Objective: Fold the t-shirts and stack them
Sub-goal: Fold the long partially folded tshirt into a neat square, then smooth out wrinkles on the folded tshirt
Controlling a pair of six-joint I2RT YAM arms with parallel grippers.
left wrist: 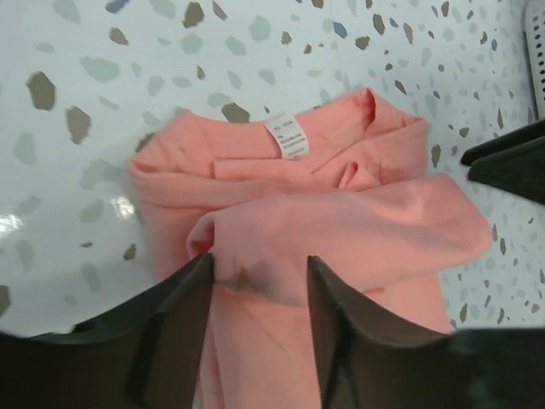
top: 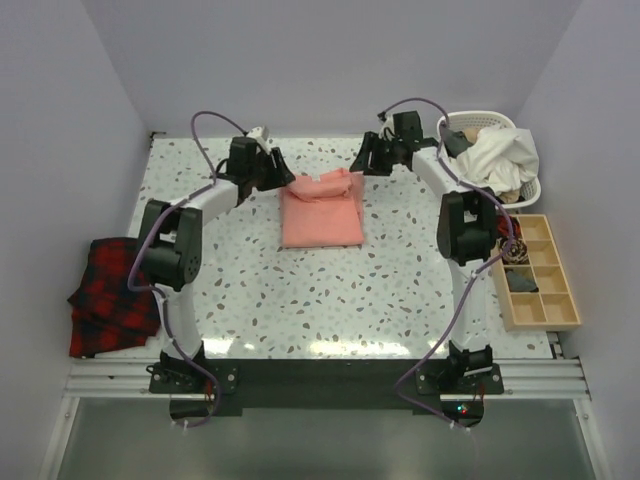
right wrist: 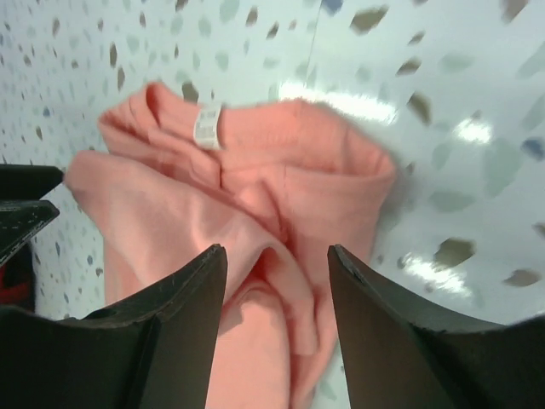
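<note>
Noted, far left, a red-and-black plaid cloth [top: 112,295] heaped over the left edge of the table [top: 330,300], well apart from the work. Found the left gripper [top: 278,165] at the far-left corner of the salmon-pink t-shirt [top: 322,215], fingers [left wrist: 174,324] spread over a loose top fold, clamping nothing. Placed the shirt mid-table toward the far side, folded to a rough rectangle, far end bunched, collar label [left wrist: 287,136] turned up. Found the right gripper [top: 368,158] at the far-right corner, likewise spread over a puckered ridge of cloth, pinching nothing. Saw, further right, a white laundry basket [top: 478,118] holding pale garments, and nearer, a wooden compartment tray [top: 553,303] at the table's right edge.

Judged the fold nearly done but untidy. Feared a snag on withdrawal, thin cotton sitting in the gap of the fingers on both sides: likely to drag the top layer and reopen the fold on any lift not straight up. Feared also an uneven pull, one arm leaving ahead of the other, skewing the rectangle. Expected the bunched far end to spring up if left unpressed, making a lumpy base for stacking. Could not tell touching from mere nearness between cloth and finger pads.
</note>
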